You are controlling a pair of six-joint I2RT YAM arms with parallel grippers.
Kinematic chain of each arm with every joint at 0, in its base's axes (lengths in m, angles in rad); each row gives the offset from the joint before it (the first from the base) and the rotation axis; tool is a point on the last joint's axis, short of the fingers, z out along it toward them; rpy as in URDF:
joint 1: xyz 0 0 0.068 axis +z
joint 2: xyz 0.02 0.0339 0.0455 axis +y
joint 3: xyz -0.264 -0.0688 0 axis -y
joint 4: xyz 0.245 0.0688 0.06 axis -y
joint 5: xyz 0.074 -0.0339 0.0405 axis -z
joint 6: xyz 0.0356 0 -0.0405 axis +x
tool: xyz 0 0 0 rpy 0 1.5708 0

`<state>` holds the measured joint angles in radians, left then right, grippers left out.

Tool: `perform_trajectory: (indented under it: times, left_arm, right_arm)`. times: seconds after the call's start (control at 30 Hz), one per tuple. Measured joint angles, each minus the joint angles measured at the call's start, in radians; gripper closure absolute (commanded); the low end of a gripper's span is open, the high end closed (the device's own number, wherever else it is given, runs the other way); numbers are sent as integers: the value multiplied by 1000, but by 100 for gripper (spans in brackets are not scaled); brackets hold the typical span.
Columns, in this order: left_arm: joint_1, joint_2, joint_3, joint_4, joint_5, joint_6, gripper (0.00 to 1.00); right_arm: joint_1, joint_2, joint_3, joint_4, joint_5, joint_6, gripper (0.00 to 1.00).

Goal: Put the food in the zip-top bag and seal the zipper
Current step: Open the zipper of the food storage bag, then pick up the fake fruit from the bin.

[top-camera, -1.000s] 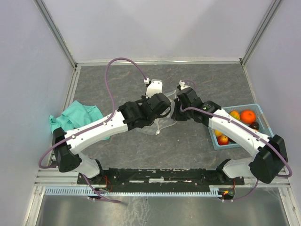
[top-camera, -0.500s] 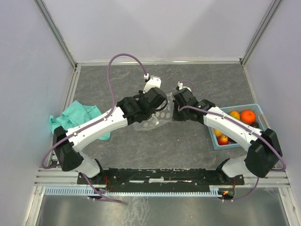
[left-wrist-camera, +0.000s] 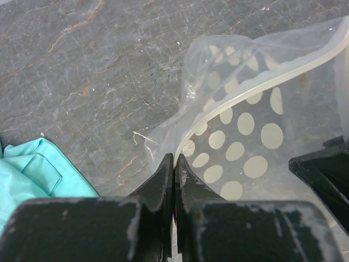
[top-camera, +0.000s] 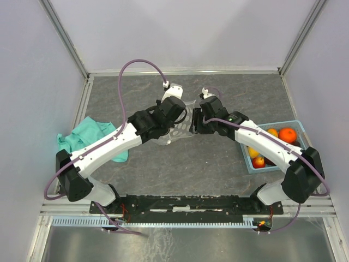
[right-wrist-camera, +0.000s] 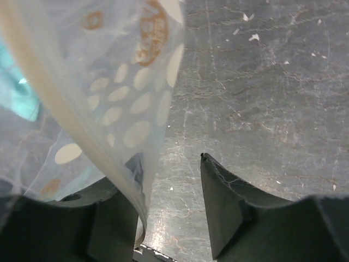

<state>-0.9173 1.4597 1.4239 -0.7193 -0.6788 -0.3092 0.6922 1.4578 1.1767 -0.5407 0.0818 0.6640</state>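
Observation:
The zip-top bag (left-wrist-camera: 245, 136), clear with white dots, hangs just above the table between my two grippers (top-camera: 177, 132). My left gripper (left-wrist-camera: 174, 164) is shut on its lower corner, right where the whitish zipper (left-wrist-camera: 256, 87) strip begins. My right gripper (right-wrist-camera: 172, 164) is open. The bag (right-wrist-camera: 109, 82) and its zipper (right-wrist-camera: 65, 123) drape over and hide its left finger, while the right finger (right-wrist-camera: 218, 202) stands bare. In the top view the left gripper (top-camera: 184, 112) and right gripper (top-camera: 195, 121) are close together. The food (top-camera: 287, 134) lies in the blue basket.
The blue basket (top-camera: 300, 125) sits at the right edge of the table under the right forearm. A teal cloth (top-camera: 87, 134) lies crumpled at the left, also seen in the left wrist view (left-wrist-camera: 32, 174). Frame posts rise at both back corners.
My right gripper has opened and let go of the bag. Both grippers and the bag have moved toward the back of the table. The left gripper finished shutting on the bag.

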Motion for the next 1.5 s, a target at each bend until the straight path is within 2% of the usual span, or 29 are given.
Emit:
perform_trajectory:
  times: [0.23, 0.47, 0.67, 0.8, 0.93, 1.17, 1.33, 1.5]
  left_arm:
    - [3, 24, 6, 9, 0, -1, 97]
    - [3, 143, 51, -26, 3, -11, 97]
    - [3, 178, 81, -58, 6, -19, 97]
    - [3, 181, 104, -58, 8, -20, 97]
    - [3, 196, 119, -60, 11, -27, 97]
    - [5, 204, 119, -65, 30, -27, 97]
    - [8, 204, 119, -65, 32, -27, 97]
    - [8, 204, 119, -65, 35, -27, 97]
  right_arm:
    - [-5, -70, 0, 27, -99, -63, 30]
    - [-51, -164, -5, 19, -153, -120, 19]
    - [-125, -274, -19, -77, -153, -171, 7]
    - [-186, -352, -42, -164, -90, -201, 0]
    - [-301, -387, -96, -249, 38, -235, 1]
    - [-430, -379, -182, -266, 162, -249, 1]
    - [-539, -344, -239, -213, 204, -236, 1]
    - [-638, -294, -319, -109, 177, -228, 1]
